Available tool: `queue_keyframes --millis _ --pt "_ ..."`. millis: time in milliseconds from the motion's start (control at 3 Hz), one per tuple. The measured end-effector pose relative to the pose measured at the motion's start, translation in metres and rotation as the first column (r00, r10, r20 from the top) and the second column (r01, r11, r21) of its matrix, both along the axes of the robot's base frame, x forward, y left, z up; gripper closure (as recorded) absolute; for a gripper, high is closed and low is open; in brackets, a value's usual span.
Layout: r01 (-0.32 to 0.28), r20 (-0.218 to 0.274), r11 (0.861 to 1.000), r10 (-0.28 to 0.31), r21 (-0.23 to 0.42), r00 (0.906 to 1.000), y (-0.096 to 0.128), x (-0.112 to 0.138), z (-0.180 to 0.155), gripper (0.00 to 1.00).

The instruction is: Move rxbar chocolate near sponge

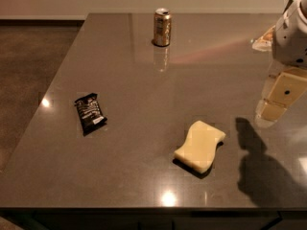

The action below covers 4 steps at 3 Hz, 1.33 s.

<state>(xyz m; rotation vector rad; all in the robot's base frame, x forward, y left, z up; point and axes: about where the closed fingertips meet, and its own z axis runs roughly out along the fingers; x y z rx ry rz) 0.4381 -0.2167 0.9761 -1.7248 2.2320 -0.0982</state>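
Observation:
The rxbar chocolate (89,112), a small black wrapper with white lettering, lies flat on the left part of the dark table (144,75). The sponge (200,145), a thick pale yellow block with wavy sides, lies near the front, right of centre. My gripper (277,102) hangs above the table at the right edge of the view, up and to the right of the sponge and far from the bar. It holds nothing that I can see. Its shadow falls on the table just right of the sponge.
A gold drink can (162,27) stands upright at the back centre of the table. One pale finger of my gripper shows at the back right, partly behind the arm. The table's left and front edges drop to the floor.

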Motion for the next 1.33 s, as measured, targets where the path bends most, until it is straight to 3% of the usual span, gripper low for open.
queue_keyframes --millis 333,667,1000,1333 --pt "-0.001 0.0 1.0 0.001 0.0 1.0 0.0 0.0 0.0 0.0" --pt "-0.062 0.01 0.998 0.062 0.015 0.9981 0.019 0.01 0.001 0.0" --pt "-0.105 -0.001 0.994 0.105 0.035 0.9945 0.057 0.014 -0.002 0.0" --pt "-0.1 -0.025 0.992 0.102 0.082 0.9944 0.099 0.017 -0.008 0.0"
